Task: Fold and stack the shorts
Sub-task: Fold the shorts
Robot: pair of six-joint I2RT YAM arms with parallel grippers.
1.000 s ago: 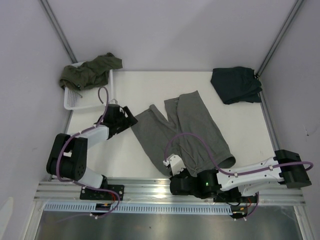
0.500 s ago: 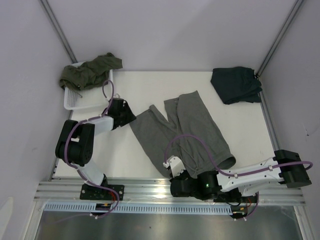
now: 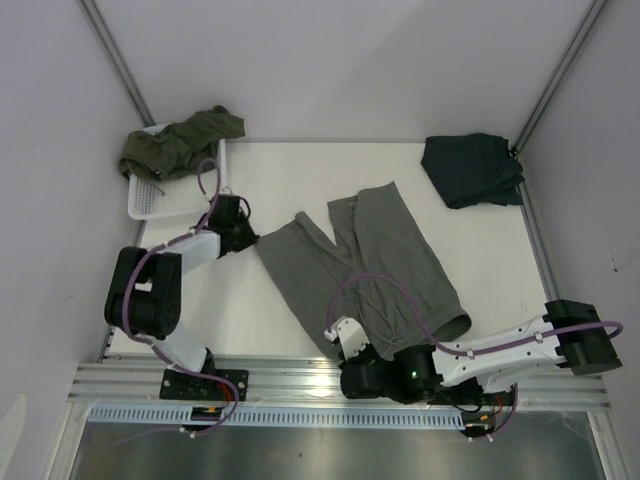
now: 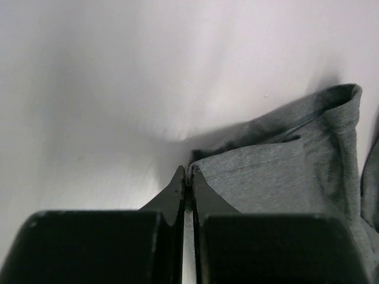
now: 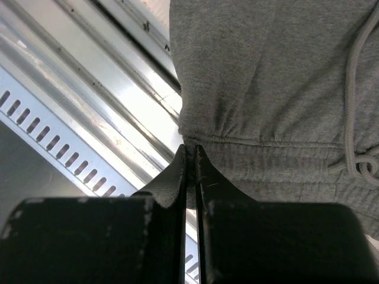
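Left claw point(image 4: 188, 170) goes from spread to pressed together, now pinching the leg-hem corner of the grey shorts point(image 3: 370, 255) right at its tips. Right claw point(image 5: 190, 149) stays pinched on the waistband corner, cloth lying ahead of it on the table point(image 3: 300, 170). Both corners held, so probably ready to fold.

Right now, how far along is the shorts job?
Done: maybe the dark navy cloth shorts, compact at the far right. In hand: light grey cloth shorts, spread flat, left gripper shut on a hem corner, right gripper on the waistband. Left: folding them, the olive green shorts on the white mesh basket, all stacking.
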